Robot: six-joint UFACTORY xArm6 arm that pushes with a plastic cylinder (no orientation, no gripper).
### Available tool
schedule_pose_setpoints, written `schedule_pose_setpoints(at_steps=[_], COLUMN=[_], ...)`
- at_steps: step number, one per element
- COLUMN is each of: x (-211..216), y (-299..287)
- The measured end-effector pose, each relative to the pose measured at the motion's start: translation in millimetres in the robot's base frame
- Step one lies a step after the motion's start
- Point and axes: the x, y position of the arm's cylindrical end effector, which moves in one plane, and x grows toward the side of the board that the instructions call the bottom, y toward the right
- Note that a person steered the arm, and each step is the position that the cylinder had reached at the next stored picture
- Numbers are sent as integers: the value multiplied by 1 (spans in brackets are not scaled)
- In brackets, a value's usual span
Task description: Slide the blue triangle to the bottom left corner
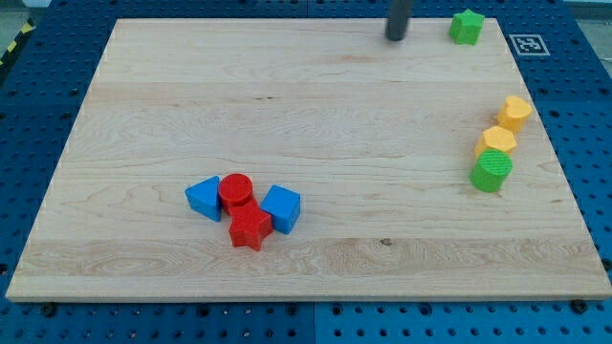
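The blue triangle (pixel 203 198) lies on the wooden board (pixel 287 105), left of centre near the view's bottom. It touches a red cylinder (pixel 236 192) on its right. A red star (pixel 250 229) sits just below the cylinder, and a blue cube (pixel 281 208) lies to the right of both. My tip (pixel 395 37) is at the view's top, right of centre, far from the blue triangle and touching no block.
A green star (pixel 467 26) sits at the top right, just right of my tip. Two yellow blocks (pixel 514 113) (pixel 496 141) and a green cylinder (pixel 491 171) stand in a line near the right edge. A marker tag (pixel 528 43) lies off the board's top right corner.
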Motion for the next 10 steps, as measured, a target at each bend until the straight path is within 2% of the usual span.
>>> schedule_pose_setpoints(at_steps=[1,2,4,6,7,8,10], x=[47,114,241,258,282,283,284], y=[-48,-60,-132,-204,-220,-248,-261])
